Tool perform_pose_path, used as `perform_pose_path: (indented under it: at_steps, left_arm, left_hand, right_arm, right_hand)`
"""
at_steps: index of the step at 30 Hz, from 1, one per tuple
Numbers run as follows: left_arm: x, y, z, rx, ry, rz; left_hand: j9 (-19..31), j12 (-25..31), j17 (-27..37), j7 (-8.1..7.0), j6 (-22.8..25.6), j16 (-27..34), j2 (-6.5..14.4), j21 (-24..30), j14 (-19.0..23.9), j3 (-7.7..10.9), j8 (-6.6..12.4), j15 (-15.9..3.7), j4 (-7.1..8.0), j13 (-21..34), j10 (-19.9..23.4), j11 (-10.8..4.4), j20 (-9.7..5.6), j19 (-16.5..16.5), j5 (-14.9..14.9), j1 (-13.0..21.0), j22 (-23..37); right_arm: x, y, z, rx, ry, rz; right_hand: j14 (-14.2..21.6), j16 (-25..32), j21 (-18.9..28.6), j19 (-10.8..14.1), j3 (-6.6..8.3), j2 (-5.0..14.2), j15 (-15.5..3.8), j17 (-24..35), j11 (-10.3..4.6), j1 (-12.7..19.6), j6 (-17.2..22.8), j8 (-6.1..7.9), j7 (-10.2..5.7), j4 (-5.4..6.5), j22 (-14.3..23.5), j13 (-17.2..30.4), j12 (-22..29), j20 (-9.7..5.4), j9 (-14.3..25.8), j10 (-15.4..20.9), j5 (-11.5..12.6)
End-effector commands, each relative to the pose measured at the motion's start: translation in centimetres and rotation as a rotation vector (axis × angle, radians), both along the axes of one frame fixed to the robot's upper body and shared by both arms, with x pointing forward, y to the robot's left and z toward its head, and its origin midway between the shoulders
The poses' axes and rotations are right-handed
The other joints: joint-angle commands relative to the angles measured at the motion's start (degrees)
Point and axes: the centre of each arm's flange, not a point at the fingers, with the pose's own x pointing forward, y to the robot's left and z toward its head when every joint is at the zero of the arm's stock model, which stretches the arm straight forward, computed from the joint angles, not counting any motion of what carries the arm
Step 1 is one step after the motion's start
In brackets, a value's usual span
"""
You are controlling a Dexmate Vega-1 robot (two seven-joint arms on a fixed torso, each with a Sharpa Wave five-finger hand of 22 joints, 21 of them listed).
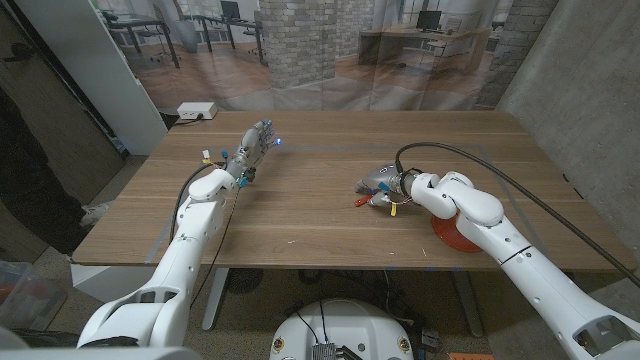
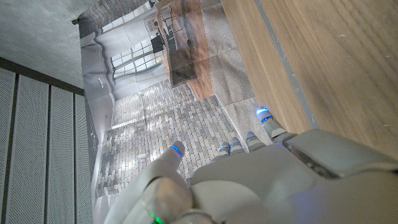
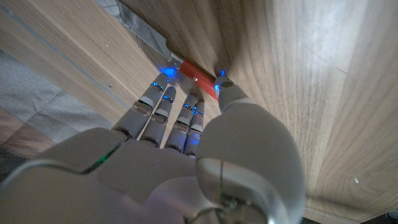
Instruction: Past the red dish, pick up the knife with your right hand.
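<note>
Both thumb and fingers (image 3: 163,102) of the right hand (image 1: 385,186) closed around the knife's red handle (image 3: 194,73) on the table (image 1: 320,215), beside the red dish (image 1: 452,235); the blade was in view. The left hand (image 1: 250,148) hovered with fingers apart, holding nothing.

From my head I look down over the whole wooden worktop (image 1: 330,190), both arms coming in from the bottom corners. My left wrist camera sits close behind my left hand (image 2: 249,180), facing along it past the worktop's edge toward the brick-patterned backdrop (image 2: 155,130). My right wrist camera looks closely along my right hand (image 3: 186,155) at the same worktop.
</note>
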Motion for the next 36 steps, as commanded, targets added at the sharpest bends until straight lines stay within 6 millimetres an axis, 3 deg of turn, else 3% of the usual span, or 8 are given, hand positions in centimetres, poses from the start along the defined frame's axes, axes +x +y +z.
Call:
perform_pose_path:
  at_steps: [1,4,9,18,21,24,28,36]
  left_arm:
    - [0.3,-0.3,0.7,0.01,-0.004,-0.001]
    - [0.3,-0.4,0.7,0.008,-0.002,-0.002]
    - [0.4,-0.4,0.7,0.001,0.0,-0.006]
    - [0.3,-0.2,0.7,-0.01,-0.007,-0.008]
    - [0.2,0.0,0.8,-0.014,-0.011,-0.006]
    - [0.1,0.2,0.8,-0.017,-0.014,-0.003]
    - [0.0,0.4,0.7,-0.02,-0.014,-0.001]
    - [-0.2,0.7,0.6,-0.021,-0.013,0.002]
  left_hand:
    - [0.21,-0.06,0.04,0.28,-6.22,-0.14,2.83,-0.21,-9.09,-0.08,0.06,-0.05,0.07,0.25,-4.65,-0.06,-0.29,-12.13,-0.08,-0.41,0.26]
    - [0.21,-0.06,0.04,0.3,-6.23,-0.14,2.8,-0.25,-9.12,-0.13,0.06,-0.08,0.05,0.25,-4.66,-0.02,-0.31,-12.1,-0.07,-0.41,0.26]
    - [0.21,-0.07,0.04,0.25,-6.24,-0.14,2.74,-0.31,-9.12,-0.2,0.07,-0.12,0.02,0.25,-4.72,-0.08,-0.35,-12.1,-0.07,-0.39,0.27]
    - [0.21,-0.08,0.03,0.23,-6.27,-0.15,2.64,-0.45,-9.16,-0.32,0.07,-0.16,-0.03,0.25,-4.78,-0.14,-0.33,-12.17,-0.06,-0.37,0.27]
    - [0.21,-0.08,0.03,0.19,-6.28,-0.15,2.58,-0.49,-9.16,-0.37,0.07,-0.16,-0.06,0.25,-4.8,-0.16,-0.36,-12.16,-0.06,-0.35,0.27]
    - [0.2,-0.06,0.02,0.15,-6.33,-0.15,2.5,-0.52,-9.17,-0.43,0.06,-0.17,-0.09,0.25,-4.77,-0.02,-0.4,-12.15,-0.07,-0.34,0.28]
    - [0.2,-0.06,0.02,0.1,-6.35,-0.16,2.32,-0.57,-9.19,-0.54,0.05,-0.22,-0.15,0.25,-4.78,-0.18,-0.52,-12.12,-0.08,-0.32,0.27]
    - [0.2,-0.09,0.0,0.04,-6.39,-0.18,1.96,-0.68,-9.26,-0.74,0.05,-0.29,-0.32,0.25,-4.89,-0.28,-0.59,-12.09,-0.1,-0.25,0.26]
  right_arm:
    - [0.6,-1.2,-1.3,0.064,-0.027,0.005]
    - [0.4,-1.3,-1.5,0.072,-0.052,0.026]
    - [0.3,-1.6,-1.9,0.078,-0.08,0.054]
    - [0.7,-1.7,-2.2,0.065,-0.083,0.081]
    - [1.1,-1.8,-2.4,0.064,-0.078,0.092]
    - [1.2,-1.9,-2.6,0.067,-0.088,0.114]
    - [1.4,-2.0,-2.9,0.076,-0.106,0.142]
    - [1.5,-2.3,-3.4,0.092,-0.166,0.174]
  right_hand:
    - [2.62,0.55,0.59,1.86,-0.76,0.07,-6.0,0.19,-0.41,1.8,1.96,0.52,-0.35,-0.55,0.24,0.11,0.2,-5.26,0.15,1.83,-0.19]
    - [6.07,1.12,1.12,3.99,-1.63,-0.29,-7.21,0.19,-1.04,4.23,5.26,1.3,-1.43,-1.19,0.39,0.11,0.77,-5.88,0.16,5.45,-0.41]
    - [11.63,2.47,1.58,5.78,-2.78,-0.23,-9.34,0.7,-2.63,7.9,11.96,3.05,-3.06,-1.1,0.68,0.17,1.43,-7.21,0.18,10.66,-0.62]
    - [18.92,5.68,3.36,8.89,-4.6,1.86,-10.77,2.42,-2.14,14.48,21.88,5.03,-4.22,-1.14,1.44,0.44,2.49,-8.06,0.11,18.34,-1.83]
    - [21.67,7.34,4.09,9.32,-5.57,2.73,-10.94,3.38,-0.96,16.42,25.86,5.84,-3.83,-0.94,1.78,0.8,3.2,-7.93,0.11,21.53,-2.58]
    - [27.25,10.84,5.93,10.68,-6.62,4.72,-11.09,5.61,-0.57,20.26,31.99,7.39,-2.8,-0.94,2.3,2.38,4.95,-8.04,0.39,26.6,-3.95]
    - [31.31,13.8,9.09,12.55,-8.65,4.48,-11.23,8.66,-0.36,23.41,37.69,8.67,-1.8,-0.79,3.2,5.04,7.75,-8.25,0.63,32.07,-5.85]
    - [34.09,14.47,11.75,12.82,-10.01,4.31,-11.21,9.72,-0.39,24.35,39.81,8.46,-1.68,-0.28,4.25,6.49,8.79,-8.68,0.52,34.26,-6.36]
